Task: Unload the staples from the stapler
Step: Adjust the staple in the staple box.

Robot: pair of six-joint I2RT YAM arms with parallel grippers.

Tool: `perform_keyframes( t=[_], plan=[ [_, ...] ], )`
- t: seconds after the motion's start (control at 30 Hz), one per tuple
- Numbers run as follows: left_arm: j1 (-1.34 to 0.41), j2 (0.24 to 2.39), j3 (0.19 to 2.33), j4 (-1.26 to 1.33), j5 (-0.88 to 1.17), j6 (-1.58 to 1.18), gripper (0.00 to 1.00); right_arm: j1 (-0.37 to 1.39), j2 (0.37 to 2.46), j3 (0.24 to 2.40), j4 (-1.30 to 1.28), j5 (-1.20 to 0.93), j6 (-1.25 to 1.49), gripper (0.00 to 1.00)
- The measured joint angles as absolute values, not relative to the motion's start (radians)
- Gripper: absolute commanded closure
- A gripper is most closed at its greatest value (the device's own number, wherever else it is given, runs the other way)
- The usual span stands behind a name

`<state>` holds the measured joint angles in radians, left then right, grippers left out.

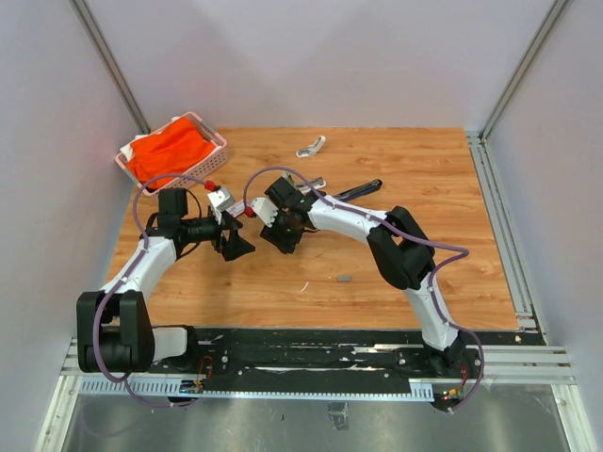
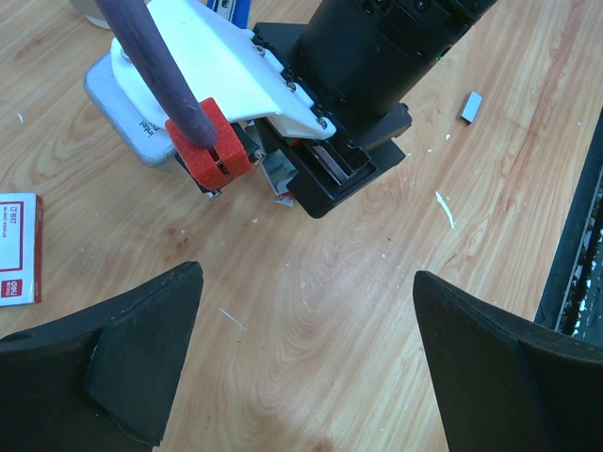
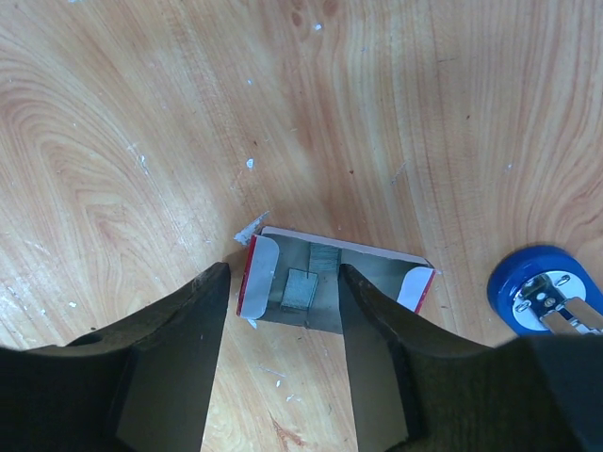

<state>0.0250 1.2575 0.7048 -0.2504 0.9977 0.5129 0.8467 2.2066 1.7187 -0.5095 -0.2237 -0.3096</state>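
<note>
the stapler (image 3: 539,287) lies just right of my right end effector (image 3: 283,281), blue end showing; a loose bar of staples (image 1: 344,279) sits well apart on the worktop (image 3: 141,113). my right end effector stands released astride a grey strip (image 3: 301,288) in the open cardboard box (image 3: 330,247), grasping nothing. i judge i should centre on that strip, descend straight, clear the box wall and pinch softly. my left end effector (image 2: 306,273) hangs wide, empty
</note>
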Motion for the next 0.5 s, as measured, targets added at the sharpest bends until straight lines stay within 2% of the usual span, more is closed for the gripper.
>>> perform_keyframes(
  t=[0.5],
  plan=[
    [0.025, 1.258, 0.705, -0.250, 0.998, 0.513, 0.02, 0.847, 2.207, 1.719, -0.511, -0.220, -0.310, 0.65]
  ],
)
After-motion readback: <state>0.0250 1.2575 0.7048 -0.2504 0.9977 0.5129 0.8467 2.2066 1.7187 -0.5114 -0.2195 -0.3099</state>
